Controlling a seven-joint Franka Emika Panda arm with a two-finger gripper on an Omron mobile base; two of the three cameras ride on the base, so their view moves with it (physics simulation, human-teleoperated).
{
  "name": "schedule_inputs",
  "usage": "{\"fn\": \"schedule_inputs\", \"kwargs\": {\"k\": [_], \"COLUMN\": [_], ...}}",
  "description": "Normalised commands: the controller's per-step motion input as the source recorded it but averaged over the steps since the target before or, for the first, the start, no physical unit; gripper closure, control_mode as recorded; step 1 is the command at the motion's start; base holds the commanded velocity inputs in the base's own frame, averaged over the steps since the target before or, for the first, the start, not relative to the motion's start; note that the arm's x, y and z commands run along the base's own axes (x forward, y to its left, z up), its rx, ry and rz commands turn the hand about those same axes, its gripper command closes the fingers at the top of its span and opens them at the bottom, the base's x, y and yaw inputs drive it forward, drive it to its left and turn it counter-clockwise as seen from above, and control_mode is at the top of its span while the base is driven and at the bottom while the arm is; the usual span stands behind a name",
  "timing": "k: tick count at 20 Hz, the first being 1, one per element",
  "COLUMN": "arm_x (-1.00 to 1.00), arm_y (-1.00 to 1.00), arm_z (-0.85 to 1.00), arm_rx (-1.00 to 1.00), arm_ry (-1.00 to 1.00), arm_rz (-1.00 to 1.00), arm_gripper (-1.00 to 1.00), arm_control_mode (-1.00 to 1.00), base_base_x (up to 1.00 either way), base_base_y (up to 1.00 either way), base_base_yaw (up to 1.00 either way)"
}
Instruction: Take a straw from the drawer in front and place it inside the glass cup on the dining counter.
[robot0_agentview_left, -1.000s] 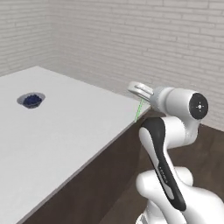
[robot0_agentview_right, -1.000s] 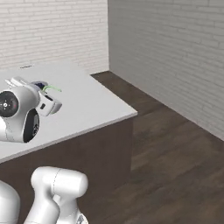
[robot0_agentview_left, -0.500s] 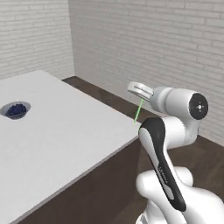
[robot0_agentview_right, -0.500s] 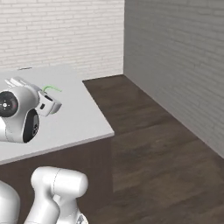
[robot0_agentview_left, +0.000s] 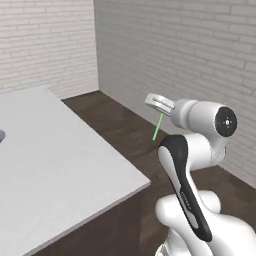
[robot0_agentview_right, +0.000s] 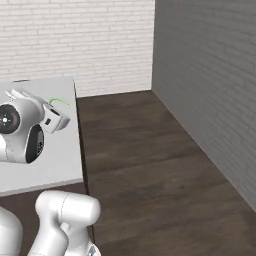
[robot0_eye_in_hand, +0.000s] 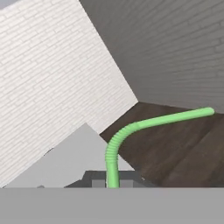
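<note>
You have the straw (robot0_eye_in_hand: 114, 151) pinched in the jaws of the gripper (robot0_agentview_left: 159, 103), which are pressed nearly together on its lower end. In the hand view it rises from between the jaws, bends at a ribbed elbow and runs on sideways. Relative to the dining counter (robot0_agentview_left: 55, 165), the straw hangs off the near right corner, out over the dark wooden floor (robot0_agentview_right: 150, 150), not above the white top. In the left base view it shows as a thin green line sloping down from the gripper; in the right base view just a small green arc shows beside the hand.

Expect it to handle as a very light, thin piece. It will likely swing or twist in the grip if you move fast, and the bend means the free tip points away from the line of the gripper. Your hold near one end leaves plenty of length to lower into a cup, but I judge it can pivot; move gently.

The glass cup lies outside these frames, so you must turn back along the counter to find it. A dark shape at the counter's left edge is cut off but the earlier views show it is a bowl with dark blue contents. The exact contact of the jaws on the straw is hidden at the bottom of the hand view.
</note>
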Motion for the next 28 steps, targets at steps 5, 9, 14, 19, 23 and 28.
{"fn": "schedule_inputs", "kwargs": {"k": [5,9,14,19,23,28], "arm_x": [0.0,0.0,0.0,0.0,0.0,0.0], "arm_y": [0.0,0.0,0.0,0.0,0.0,0.0], "arm_z": [0.0,0.0,0.0,0.0,0.0,0.0], "arm_rx": [0.0,0.0,0.0,0.0,0.0,0.0], "arm_ry": [0.0,0.0,0.0,0.0,0.0,0.0], "arm_rz": [0.0,0.0,0.0,0.0,0.0,0.0], "arm_gripper": [1.0,1.0,1.0,1.0,1.0,1.0], "arm_control_mode": [1.0,1.0,1.0,1.0,1.0,1.0], "base_base_x": [0.8,0.78,0.83,0.96,1.0,1.0], "base_base_y": [-0.88,-0.89,-0.86,-0.76,-0.67,-0.64], "base_base_yaw": [0.27,0.27,0.28,0.31,0.35,0.36]}}
